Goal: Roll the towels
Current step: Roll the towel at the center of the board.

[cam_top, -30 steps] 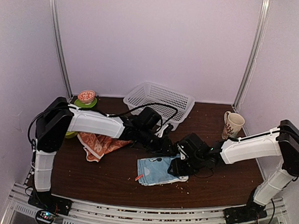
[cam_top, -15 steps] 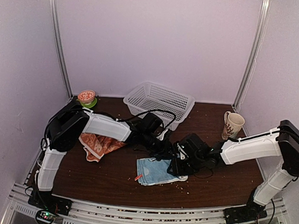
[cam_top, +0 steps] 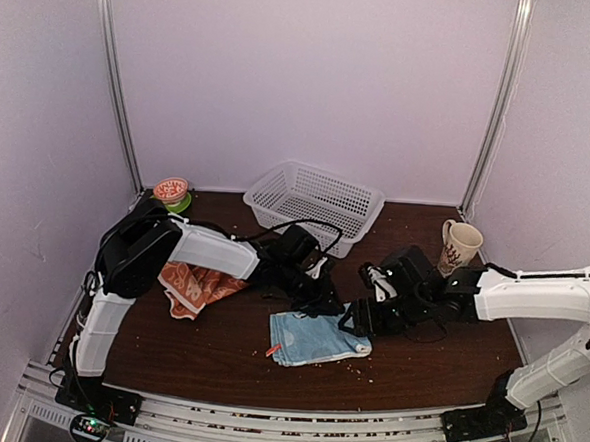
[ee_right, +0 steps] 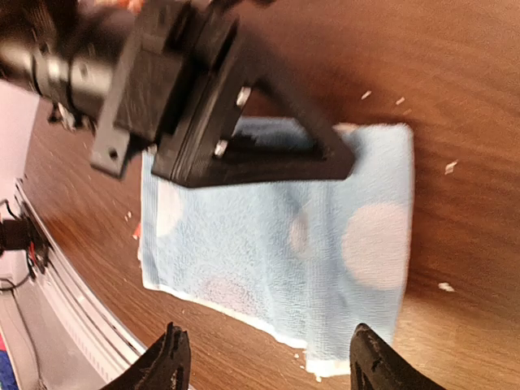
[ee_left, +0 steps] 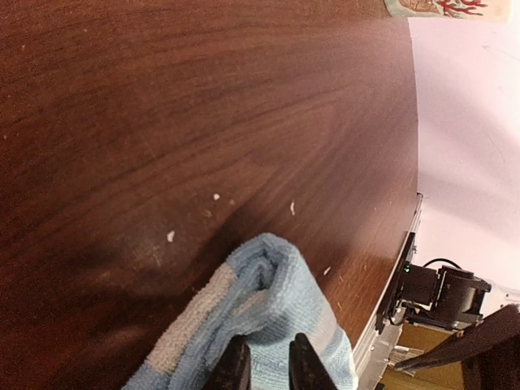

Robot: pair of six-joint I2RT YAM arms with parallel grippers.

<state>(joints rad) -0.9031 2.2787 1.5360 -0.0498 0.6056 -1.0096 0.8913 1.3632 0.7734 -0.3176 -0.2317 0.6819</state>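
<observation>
The light blue towel (cam_top: 313, 340) is seen lying on the tabletop (cam_top: 217, 352), near the middle and toward the near edge. Pale round patches are picked out on it in the right wrist view. Its far edge is being gripped: the left jaws are pressed almost together, pinching a raised fold of the blue cloth, as caught in the left wrist view. The right jaws are held spread wide over the towel's right side with nothing gripped; their tips are held clear above the cloth. The orange-red towel (cam_top: 199, 285) is left crumpled well to the left, partly under the left arm (cam_top: 208, 251).

As for markings, a red branching print is made out on the cream mug (cam_top: 460, 246) at the far right; any lettering is too small to tell.

Against a second ago, the left jaws have been narrowed onto the fold and the right jaws have been opened wider. The right arm (cam_top: 536, 296) has been drawn back to the right and its jaws raised. The left arm's big joint has been swung rightward. The white basket (cam_top: 316, 197) at the far edge is found unmoved.
</observation>
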